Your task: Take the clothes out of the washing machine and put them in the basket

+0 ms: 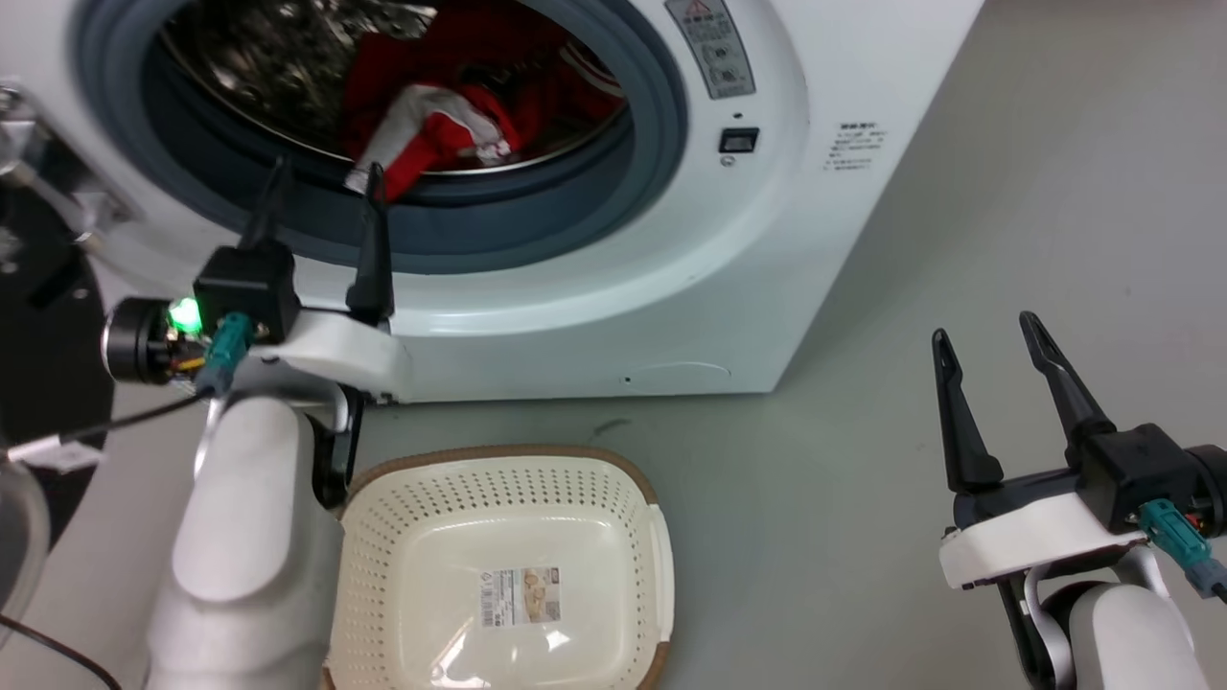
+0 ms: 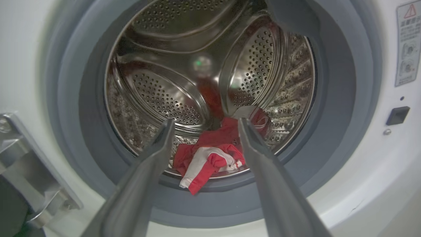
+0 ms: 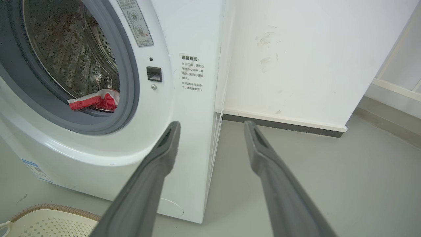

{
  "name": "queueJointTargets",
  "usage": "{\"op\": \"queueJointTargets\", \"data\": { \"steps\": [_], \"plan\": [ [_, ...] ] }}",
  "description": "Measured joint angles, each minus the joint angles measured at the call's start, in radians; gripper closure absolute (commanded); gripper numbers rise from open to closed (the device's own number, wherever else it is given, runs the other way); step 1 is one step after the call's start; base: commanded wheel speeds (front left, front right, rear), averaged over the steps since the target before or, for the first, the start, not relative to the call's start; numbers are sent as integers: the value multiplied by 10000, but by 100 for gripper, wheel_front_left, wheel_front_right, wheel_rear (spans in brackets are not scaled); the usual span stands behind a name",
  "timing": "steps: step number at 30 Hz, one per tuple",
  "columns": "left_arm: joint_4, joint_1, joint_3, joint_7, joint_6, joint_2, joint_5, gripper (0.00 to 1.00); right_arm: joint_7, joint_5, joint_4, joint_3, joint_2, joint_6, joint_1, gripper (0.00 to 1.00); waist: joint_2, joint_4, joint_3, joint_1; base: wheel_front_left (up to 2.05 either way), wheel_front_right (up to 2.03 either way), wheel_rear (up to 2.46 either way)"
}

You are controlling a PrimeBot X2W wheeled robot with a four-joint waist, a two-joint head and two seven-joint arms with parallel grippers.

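1. Right now the left end effector (image 1: 328,168) is up at the mouth of the washing machine (image 1: 671,287), its two dark fingers spread apart and gripping nothing.
2. Its fingertips sit over the lower arc of the grey gasket (image 1: 537,230), pointing into the steel drum (image 2: 164,95).
3. And the clothes (image 2: 210,158), a red-and-white bundle, lie at the bottom front of the drum, just beyond those fingertips. In the left wrist view they sit squarely in the gap between the two fingers.
4. One red-and-white end of the bundle flops over the drum's front lip onto the gasket. From the head view it lies right by one fingertip, and I cannot tell whether the two touch.
5. More red fabric lies deeper in the drum, behind that bundle.
6. Over on the other side, the right end effector (image 1: 983,328) hangs above the grey floor (image 1: 863,498) past the machine's front corner. Its fingers are apart and empty, well away from the clothes.
7. Down low, the basket (image 1: 383,575) stands on the floor just in front of the machine, below the drum opening and beside the left forearm. A paper label shows on its bottom.
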Motion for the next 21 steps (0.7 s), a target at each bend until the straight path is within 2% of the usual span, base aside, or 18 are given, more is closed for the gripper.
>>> {"op": "queueJointTargets", "data": {
  "steps": [12,21],
  "plan": [
    [3371,-2579,-169,286,36,995,428,0,-523,537,593,541,-4,0,-661,0,0,-1118,1186,1,0,0,0],
    [5522,-4509,-297,1747,-52,1942,612,0,-834,965,1083,1039,-2,0,-1057,0,0,-1756,1759,0,0,0,0]
  ]
}}
